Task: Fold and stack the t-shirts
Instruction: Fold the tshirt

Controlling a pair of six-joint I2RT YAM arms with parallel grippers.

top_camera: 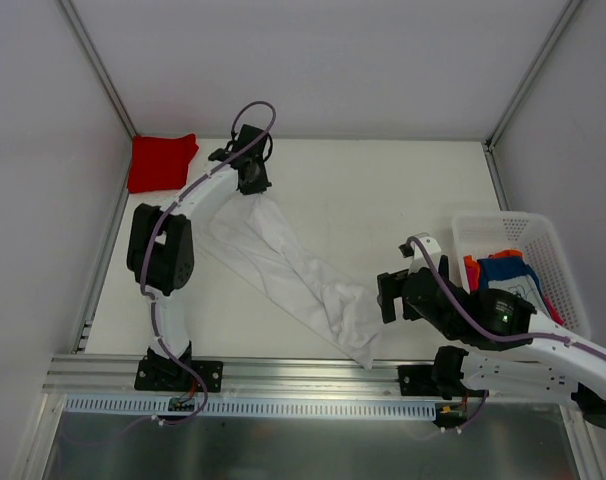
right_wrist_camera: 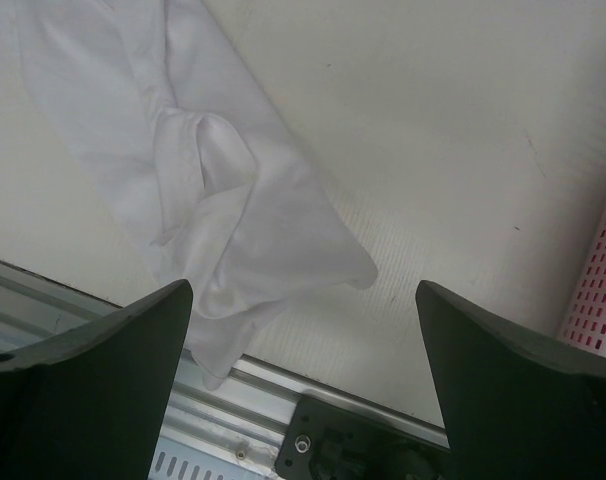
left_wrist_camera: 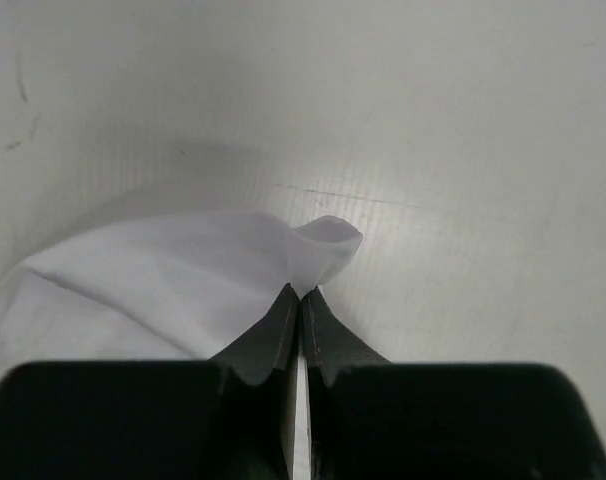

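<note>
One white t-shirt [top_camera: 283,265], left fingers [left_wrist_camera: 271,342] pinching

white tee [top_camera: 293,272] rumpled, stretched diagonally, red tee [top_camera: 161,162] folded at far-left corner, blue tee [top_camera: 505,272] and orange-red tee [top_camera: 471,268] in basket [top_camera: 483,218]

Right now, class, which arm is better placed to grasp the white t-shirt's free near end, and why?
Right. The open right gripper hovers beside the white t-shirt's free near end, while the left gripper is occupied, shut on its far corner.
</note>
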